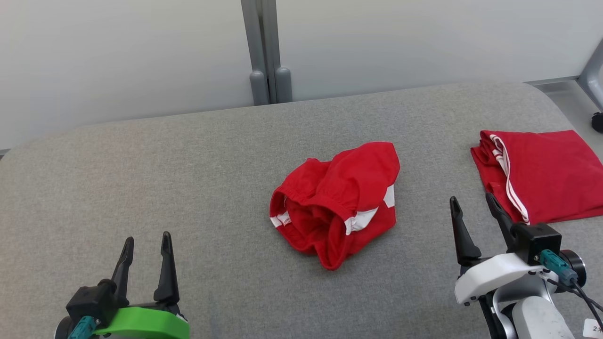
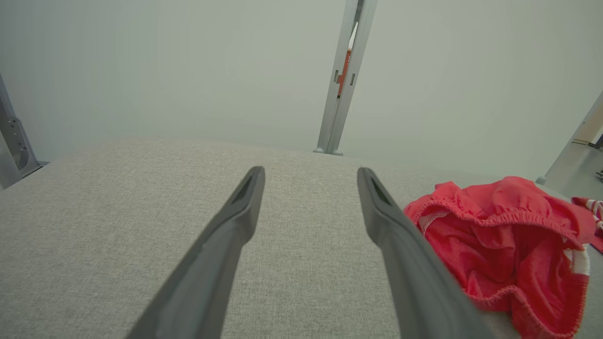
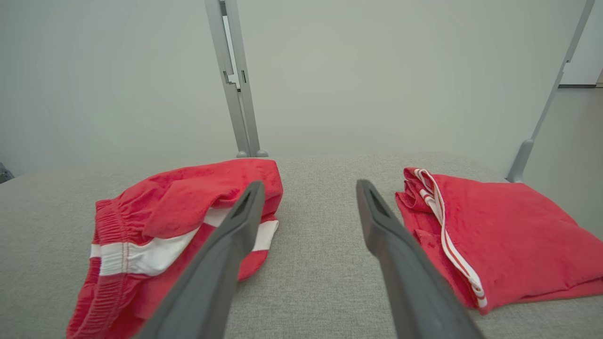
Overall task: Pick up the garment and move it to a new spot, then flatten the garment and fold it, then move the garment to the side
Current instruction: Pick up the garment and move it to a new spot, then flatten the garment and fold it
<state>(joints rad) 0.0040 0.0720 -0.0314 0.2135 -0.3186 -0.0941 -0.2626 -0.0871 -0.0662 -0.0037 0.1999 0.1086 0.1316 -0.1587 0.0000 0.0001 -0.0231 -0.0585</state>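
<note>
Currently the crumpled red fabric shorts with white stripes (image 1: 337,202) lie midway on the grey fabric worktop (image 1: 188,165), elastic waistband mouth opening toward my left, long axis slanting near-left to far-right. My left end effector (image 1: 146,238) and right end effector (image 1: 471,197) both stand released and empty.

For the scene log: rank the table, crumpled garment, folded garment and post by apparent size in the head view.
Largest first:
table
crumpled garment and folded garment: about alike, the folded one cropped by the frame
post
</note>
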